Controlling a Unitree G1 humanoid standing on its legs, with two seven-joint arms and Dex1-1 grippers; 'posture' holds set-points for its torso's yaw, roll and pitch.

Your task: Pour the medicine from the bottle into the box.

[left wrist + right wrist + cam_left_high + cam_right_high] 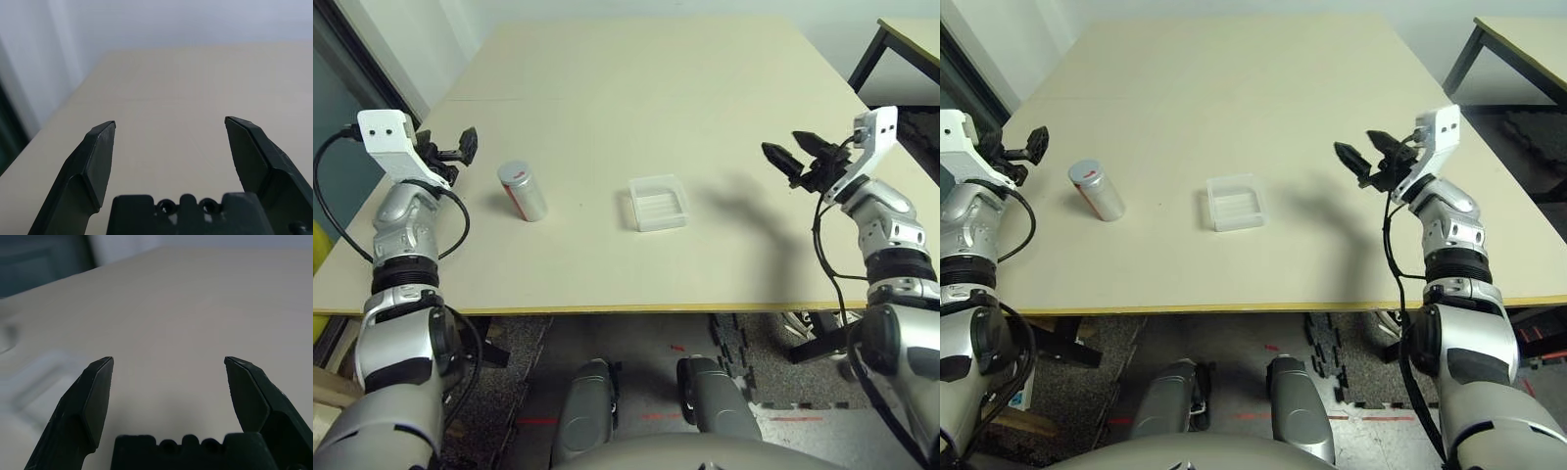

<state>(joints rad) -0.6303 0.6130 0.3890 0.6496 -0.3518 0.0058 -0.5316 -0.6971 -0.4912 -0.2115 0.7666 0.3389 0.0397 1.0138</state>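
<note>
The bottle (522,191) stands upright on the left part of the table, silvery with a red mark near its grey cap. The medicine is hidden from view. The box (658,204), a shallow clear tray, lies near the table's middle, to the right of the bottle. My left gripper (450,149) hovers open just left of the bottle, a short gap apart; nothing sits between its fingers (100,147). My right gripper (785,145) is open and empty, raised well to the right of the box, pointing to the back left, past it. The box (39,377) shows blurred in the right wrist view.
The beige table (636,88) stretches far back; its front edge (607,308) runs just ahead of my body. A second table with a dark frame (891,49) stands at the back right. Black floor mats (754,362) lie under the table.
</note>
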